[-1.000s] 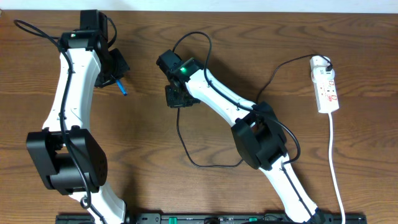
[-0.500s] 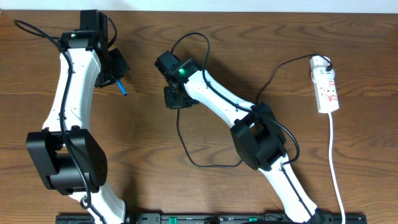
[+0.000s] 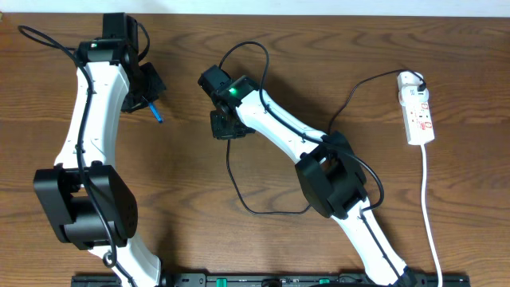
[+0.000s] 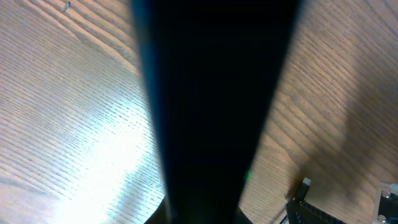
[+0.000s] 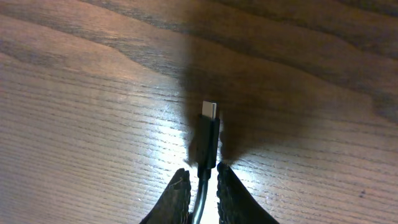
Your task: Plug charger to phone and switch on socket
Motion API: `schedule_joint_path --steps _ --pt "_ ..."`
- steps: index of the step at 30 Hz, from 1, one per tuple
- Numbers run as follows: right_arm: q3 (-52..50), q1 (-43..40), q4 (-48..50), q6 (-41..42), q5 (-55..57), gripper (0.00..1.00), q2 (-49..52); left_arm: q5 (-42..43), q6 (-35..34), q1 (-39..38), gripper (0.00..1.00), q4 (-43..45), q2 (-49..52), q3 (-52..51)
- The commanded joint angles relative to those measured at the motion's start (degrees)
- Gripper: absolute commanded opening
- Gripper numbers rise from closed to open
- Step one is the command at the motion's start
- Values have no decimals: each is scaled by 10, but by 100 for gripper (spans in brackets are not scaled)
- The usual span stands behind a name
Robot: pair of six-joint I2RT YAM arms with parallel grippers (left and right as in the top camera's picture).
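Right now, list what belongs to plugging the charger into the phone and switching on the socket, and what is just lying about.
For the job: phone, in the left gripper; charger, its plug end between the right gripper's open fingers; socket with its white cord.
Lying about: nothing loose that I can see, only the table and the black rail along its near edge.

Tabletop (image 3: 183,175): dark brown wood, grain running lengthwise, fills nearly the whole overhead view. Thin pale strip (image 3: 319,6) beyond the far edge; wall or floor, cannot tell. Black rail (image 3: 271,280) along the near edge. Light from above: bright glare patches on the wood in both wrist views, soft shadows beside them.
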Motion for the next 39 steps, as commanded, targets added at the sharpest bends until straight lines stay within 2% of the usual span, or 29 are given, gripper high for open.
schedule_joint_path --steps 1,9,25,35,36,38,39 --pt "0 3 2 4 13 13 15 -12 -1 1 7 -1 -8 6" --pt "-13 3 12 4 13 15 15 -12 0 1 7 -1 -8 6" --pt "-15 1 22 4 10 11 16 -12 0 1 7 -1 -8 6" --pt "-15 -3 28 -6 -29 1 15 -9 8 1 7 0 -8 6" --pt "-15 -4 32 -18 -44 1 12 10 27 1 7 5 -8 6" --pt "-15 -19 53 -68 -138 1 -10 140 108 1 7 38 -8 6" --pt "-15 -26 57 -78 -166 1 -16 175 119 1 7 49 -8 6"
